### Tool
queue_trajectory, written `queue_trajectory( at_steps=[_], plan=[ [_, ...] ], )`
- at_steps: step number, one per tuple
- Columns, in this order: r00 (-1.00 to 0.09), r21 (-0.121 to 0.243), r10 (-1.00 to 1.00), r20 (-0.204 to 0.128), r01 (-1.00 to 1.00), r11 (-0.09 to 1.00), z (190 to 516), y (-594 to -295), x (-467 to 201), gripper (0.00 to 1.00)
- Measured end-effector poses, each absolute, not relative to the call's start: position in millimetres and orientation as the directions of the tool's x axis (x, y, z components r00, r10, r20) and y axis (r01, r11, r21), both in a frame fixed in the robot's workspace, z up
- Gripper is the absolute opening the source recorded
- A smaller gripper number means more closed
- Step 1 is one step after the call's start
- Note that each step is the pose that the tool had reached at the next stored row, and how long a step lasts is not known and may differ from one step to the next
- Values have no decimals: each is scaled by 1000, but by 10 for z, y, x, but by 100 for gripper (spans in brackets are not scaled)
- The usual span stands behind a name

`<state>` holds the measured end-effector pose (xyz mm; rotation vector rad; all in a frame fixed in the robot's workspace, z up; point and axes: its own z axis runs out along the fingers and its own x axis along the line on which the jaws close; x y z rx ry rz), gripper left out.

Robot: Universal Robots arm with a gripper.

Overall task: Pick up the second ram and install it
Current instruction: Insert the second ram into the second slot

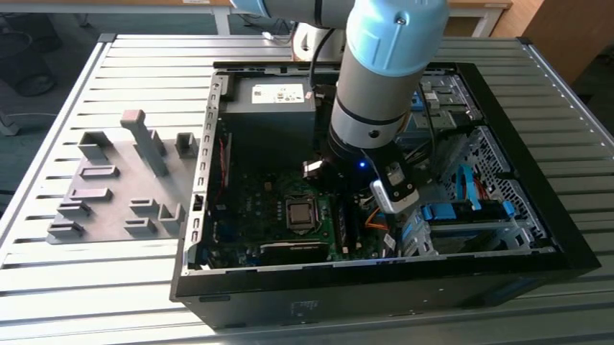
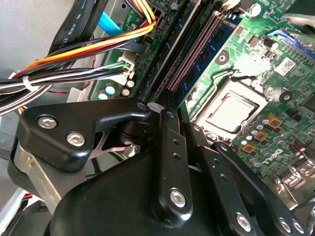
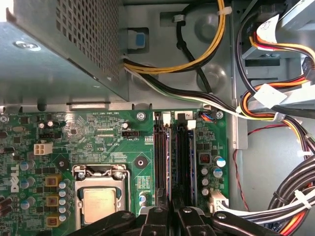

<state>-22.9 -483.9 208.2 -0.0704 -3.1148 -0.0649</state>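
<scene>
While the arm leans into the open computer case (image 1: 479, 266), its gripper (image 3: 172, 216) sits low at the memory slots (image 3: 173, 157) in the lower middle of the first wrist view, fingers drawn together. The second ram (image 3: 170, 162) seems to stand on edge in its slot beneath them; whether it's still grasped or fully seated, I cannot tell.

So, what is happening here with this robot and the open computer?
The robot arm has its black gripper lowered into the open black computer case, directly over the long dark memory slots on the green motherboard, beside the silver processor. Its fingers sit close together above the slots. Whether the thin memory stick is between them cannot be seen. The grey fixture plate lies on the table at the exterior view's left.
</scene>
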Motion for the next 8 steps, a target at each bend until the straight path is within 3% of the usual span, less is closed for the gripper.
queue_trajectory(
  at_steps=[8],
  plan=[
    [-999, 42, 45, 26, 46, 998, 2092, -4838, -229, 14]
  ],
)
